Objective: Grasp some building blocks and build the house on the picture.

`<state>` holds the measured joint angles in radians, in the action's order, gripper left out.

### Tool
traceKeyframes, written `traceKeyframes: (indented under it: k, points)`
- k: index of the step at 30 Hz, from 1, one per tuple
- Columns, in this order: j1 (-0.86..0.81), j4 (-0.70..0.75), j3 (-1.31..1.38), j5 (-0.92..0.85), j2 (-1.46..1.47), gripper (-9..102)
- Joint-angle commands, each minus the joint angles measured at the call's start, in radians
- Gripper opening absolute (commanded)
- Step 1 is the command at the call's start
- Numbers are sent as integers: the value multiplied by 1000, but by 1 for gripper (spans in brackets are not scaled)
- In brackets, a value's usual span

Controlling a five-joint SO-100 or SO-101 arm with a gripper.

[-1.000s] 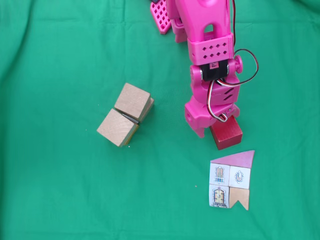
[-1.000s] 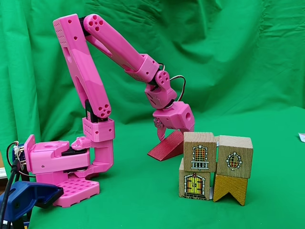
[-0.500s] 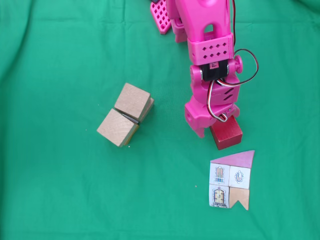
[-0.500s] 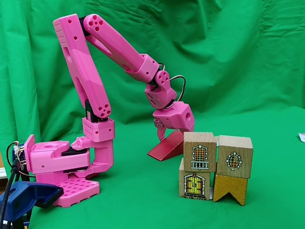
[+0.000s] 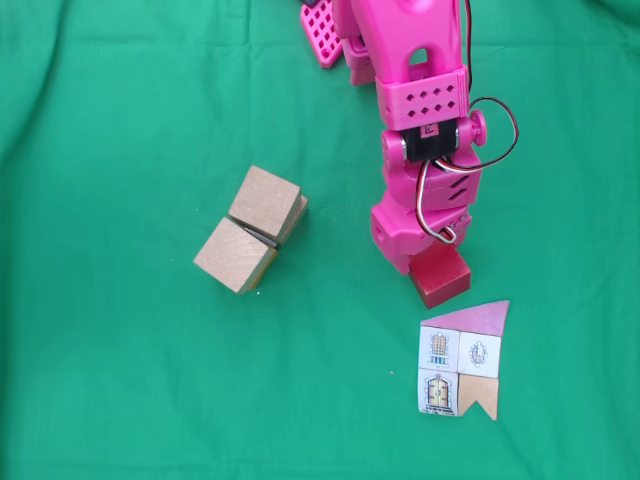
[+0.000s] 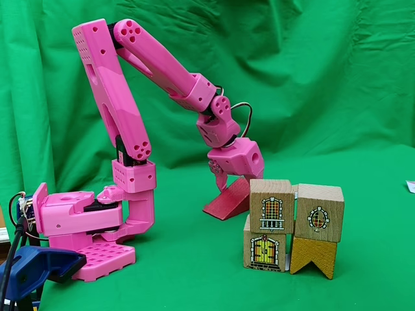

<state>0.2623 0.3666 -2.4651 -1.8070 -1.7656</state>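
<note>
In the fixed view from above, my pink gripper (image 5: 425, 262) is shut on the upper end of the dark red block (image 5: 442, 280). From the side, the red block (image 6: 227, 203) is a wedge lying flat on the cloth, with its high end in the gripper (image 6: 222, 183). Two light-brown cubes (image 5: 265, 203) (image 5: 235, 255) sit corner to corner to the left. The side view shows them as printed window cubes (image 6: 270, 207) (image 6: 319, 212), each resting on a lower block. The picture (image 5: 462, 360), a flat house card, lies just below the red block.
Green cloth (image 5: 120, 380) covers the table and hangs behind as a backdrop. The arm's pink base (image 6: 91, 227) stands at the left of the side view, with a blue clamp (image 6: 32, 269) at the front left corner.
The red block has shifted slightly left and toward the card in the view from above, and it still lies flat on the cloth in the side view. The gripper stayed in place and only its fingers closed.
</note>
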Motion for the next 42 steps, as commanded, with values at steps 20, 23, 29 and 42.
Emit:
traceKeyframes:
  k: [20,23,29,42]
  points:
    - [-3,-12,37,0,-12,24]
    - [-3,-12,37,3,-14,24]
    - [-3,-12,37,0,-15,24]
    - [-3,-12,37,3,-110,24]
